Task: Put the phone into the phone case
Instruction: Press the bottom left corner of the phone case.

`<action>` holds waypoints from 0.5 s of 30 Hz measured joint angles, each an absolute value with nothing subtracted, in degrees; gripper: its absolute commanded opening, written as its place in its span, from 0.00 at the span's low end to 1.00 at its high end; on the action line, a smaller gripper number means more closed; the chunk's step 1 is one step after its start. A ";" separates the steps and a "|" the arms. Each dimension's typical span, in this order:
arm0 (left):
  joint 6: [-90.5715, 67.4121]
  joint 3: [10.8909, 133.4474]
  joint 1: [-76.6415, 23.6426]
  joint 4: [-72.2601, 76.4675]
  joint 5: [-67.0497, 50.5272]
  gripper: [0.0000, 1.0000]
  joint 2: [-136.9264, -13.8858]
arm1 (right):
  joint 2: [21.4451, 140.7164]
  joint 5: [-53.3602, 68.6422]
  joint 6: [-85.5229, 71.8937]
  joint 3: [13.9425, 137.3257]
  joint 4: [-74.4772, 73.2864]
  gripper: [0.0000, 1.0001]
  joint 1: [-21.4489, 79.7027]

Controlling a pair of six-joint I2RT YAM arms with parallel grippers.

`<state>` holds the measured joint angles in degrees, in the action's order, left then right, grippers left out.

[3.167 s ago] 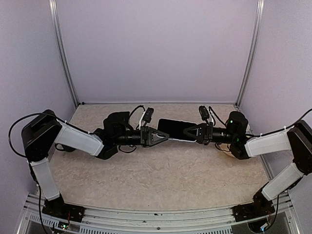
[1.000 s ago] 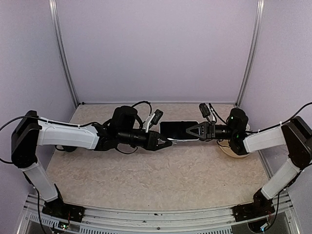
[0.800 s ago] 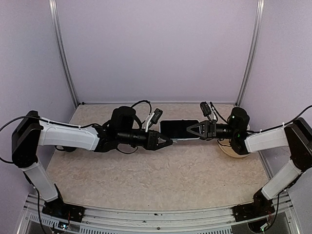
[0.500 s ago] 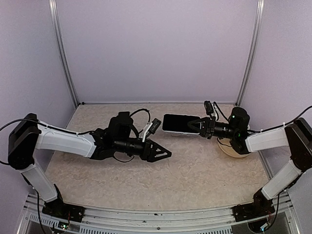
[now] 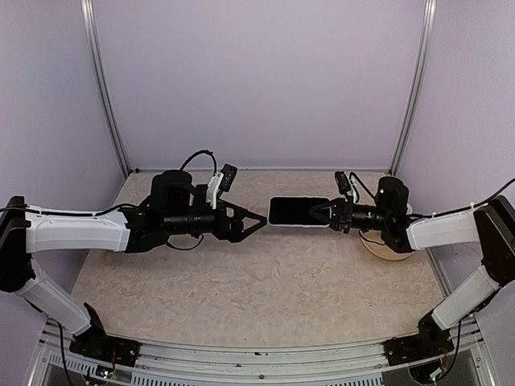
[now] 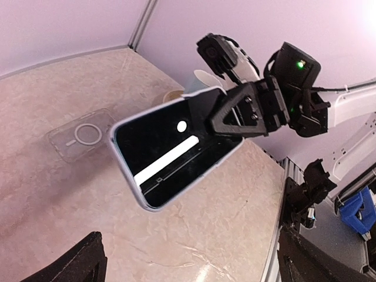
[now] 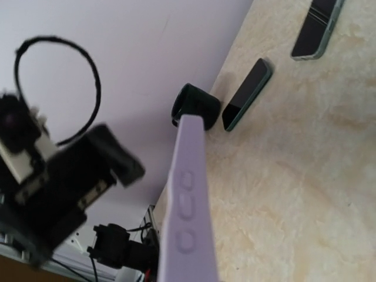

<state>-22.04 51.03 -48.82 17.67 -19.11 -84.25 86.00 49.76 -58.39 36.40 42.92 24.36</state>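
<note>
At the phone's end nearer the right arm, the right hand [image 5: 323, 214] is closed tight on the phone [image 5: 296, 211]. Its black fingers [image 6: 235, 111] pinch the front and back faces and hold it clear of the tabletop [image 5: 265, 281], clearly tilted with the dark screen facing slantwise up. From the right wrist, the phone's lilac side edge with its buttons runs straight out from the grip. Off the phone's free end, apart from it, the left hand [image 5: 253, 223] hangs with its jaws spread wide and nothing between them; only its fingertips [image 6: 79, 264] show at the bottom corners of its own view. Lower than the phone and off that same free end, the clear phone case [image 6: 81, 135] with a white ring lies flat on the tabletop, touching neither hand nor phone.
</note>
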 measured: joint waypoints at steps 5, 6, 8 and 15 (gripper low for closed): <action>-23.77 50.39 -44.91 17.54 -18.68 0.99 -83.66 | 85.17 51.53 -55.40 37.01 41.58 0.04 24.36; -24.27 50.09 -44.05 17.58 -18.98 0.99 -83.68 | 85.10 52.18 -54.96 37.01 41.60 0.04 24.36; -25.32 49.84 -43.03 17.65 -19.86 0.99 -83.99 | 84.93 53.67 -53.95 37.01 41.52 0.04 24.36; -27.77 50.85 -43.24 20.51 -27.44 0.99 -87.79 | 83.74 58.57 -49.34 37.17 40.38 0.05 24.75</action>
<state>-27.77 50.85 -43.24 20.51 -27.44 -87.79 83.74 58.57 -49.34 37.17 40.38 24.75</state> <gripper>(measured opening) 0.989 0.096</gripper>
